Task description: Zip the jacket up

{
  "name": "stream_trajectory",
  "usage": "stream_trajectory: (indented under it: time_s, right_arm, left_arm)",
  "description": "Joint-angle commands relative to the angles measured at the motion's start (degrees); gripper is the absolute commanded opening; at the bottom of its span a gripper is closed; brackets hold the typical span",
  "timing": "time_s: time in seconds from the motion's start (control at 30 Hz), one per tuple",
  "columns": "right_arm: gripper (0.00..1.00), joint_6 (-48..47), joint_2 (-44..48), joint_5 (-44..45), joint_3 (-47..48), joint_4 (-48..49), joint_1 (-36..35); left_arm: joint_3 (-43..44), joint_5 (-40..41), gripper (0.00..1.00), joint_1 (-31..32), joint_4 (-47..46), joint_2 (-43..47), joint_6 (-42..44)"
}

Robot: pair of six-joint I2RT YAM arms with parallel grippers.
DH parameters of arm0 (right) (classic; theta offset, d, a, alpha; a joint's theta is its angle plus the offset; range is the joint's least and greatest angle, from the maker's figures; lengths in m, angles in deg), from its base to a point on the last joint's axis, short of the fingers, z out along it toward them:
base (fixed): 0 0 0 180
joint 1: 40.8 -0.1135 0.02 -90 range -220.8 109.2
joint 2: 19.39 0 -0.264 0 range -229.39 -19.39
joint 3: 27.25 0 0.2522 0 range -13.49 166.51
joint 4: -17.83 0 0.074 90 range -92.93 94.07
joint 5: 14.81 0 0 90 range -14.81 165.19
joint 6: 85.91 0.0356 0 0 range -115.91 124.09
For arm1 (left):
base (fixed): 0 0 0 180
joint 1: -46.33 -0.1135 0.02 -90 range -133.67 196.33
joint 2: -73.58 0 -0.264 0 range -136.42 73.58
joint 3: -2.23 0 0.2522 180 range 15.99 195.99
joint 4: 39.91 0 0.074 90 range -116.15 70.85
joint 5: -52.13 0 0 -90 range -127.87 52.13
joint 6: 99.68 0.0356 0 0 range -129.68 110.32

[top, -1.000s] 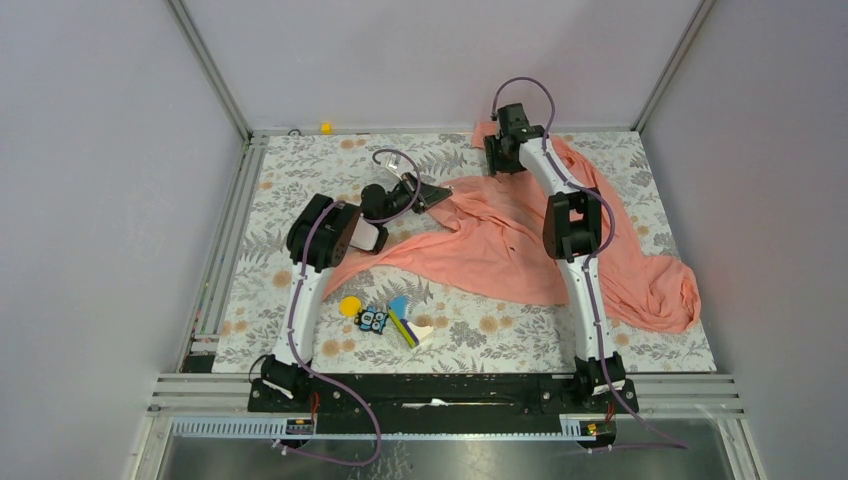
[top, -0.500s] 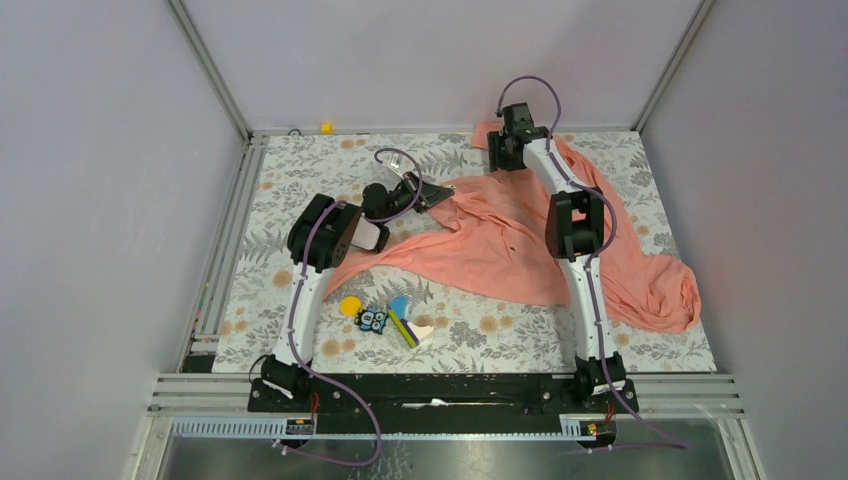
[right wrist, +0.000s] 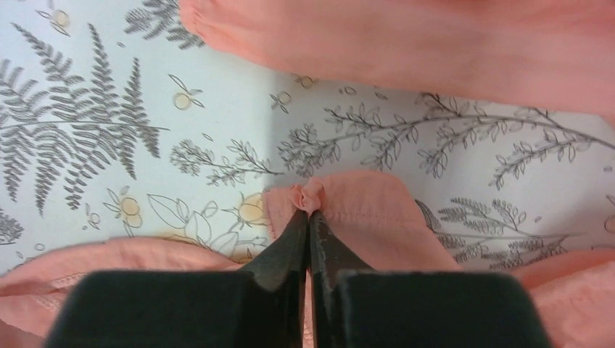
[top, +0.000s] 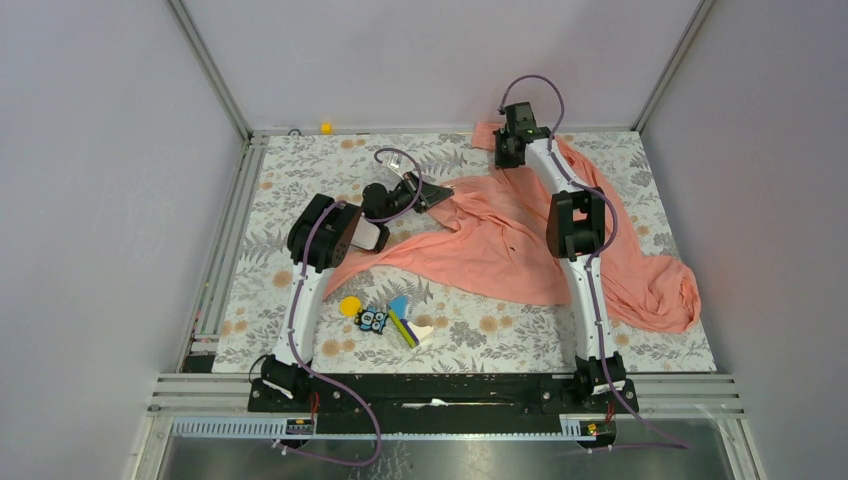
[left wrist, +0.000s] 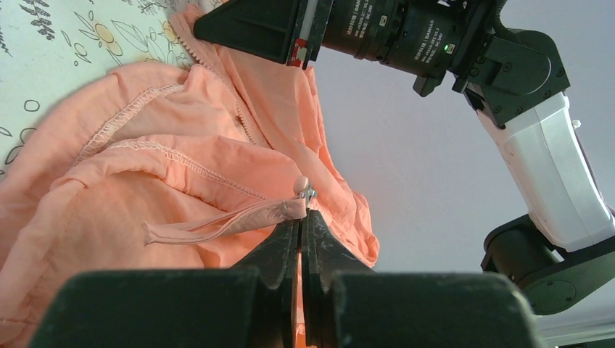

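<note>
The salmon-pink jacket (top: 500, 240) lies crumpled across the middle and right of the floral table. My left gripper (top: 449, 190) is at its left edge. In the left wrist view the left gripper (left wrist: 301, 220) is shut on a thin strip of the jacket (left wrist: 181, 167), just below a small metal zipper slider (left wrist: 307, 193). My right gripper (top: 503, 158) is at the garment's far corner. In the right wrist view the right gripper (right wrist: 310, 212) is shut on a puckered fold of the jacket's hem (right wrist: 377, 217), which lies on the table.
Small colourful toy pieces (top: 385, 318) lie near the front left, beside the left arm. A tiny yellow object (top: 326, 127) sits at the back rail. Enclosure walls stand on three sides. The right arm's wrist (left wrist: 435, 36) shows above the jacket in the left wrist view.
My right gripper has shifted slightly toward the back and closed on the jacket's far corner. The left arm and its grip have stayed still.
</note>
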State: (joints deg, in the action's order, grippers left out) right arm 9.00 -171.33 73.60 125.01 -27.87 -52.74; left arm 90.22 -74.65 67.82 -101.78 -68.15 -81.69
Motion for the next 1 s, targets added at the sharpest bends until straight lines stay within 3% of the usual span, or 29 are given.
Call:
stream_trajectory:
  time_s: [0.0, 0.1, 0.2, 0.47, 0.8, 0.97]
  right_arm:
    - [0.0, 2.66, -0.3, -5.45, 2.67, 4.87, 0.15]
    - [0.0, 4.48, 2.76, -8.68, 0.5, 6.88, 0.3]
    - [0.0, 5.85, 9.41, -11.9, -9.29, 13.42, 1.08]
    - [0.0, 12.86, 24.92, -31.97, -36.07, 40.56, 6.89]
    - [0.0, 7.57, 29.61, -40.61, -42.93, 40.62, 7.62]
    - [0.0, 8.09, 33.95, -45.29, -50.23, 46.54, 7.56]
  left_arm:
    - [0.78, -0.11, 0.0, 0.3, -1.64, 3.05, 1.92]
    - [0.71, -0.14, 0.0, 0.3, 0.19, 3.87, 3.46]
    - [1.17, -0.28, 0.0, 0.37, 0.72, 3.89, 3.55]
    - [4.99, -2.37, 0.0, 1.51, -1.22, 1.11, 2.06]
    - [6.75, -4.62, 0.0, 1.7, -0.43, 1.37, 6.69]
    - [10.05, -6.77, 0.0, 2.12, -1.74, -0.39, 8.22]
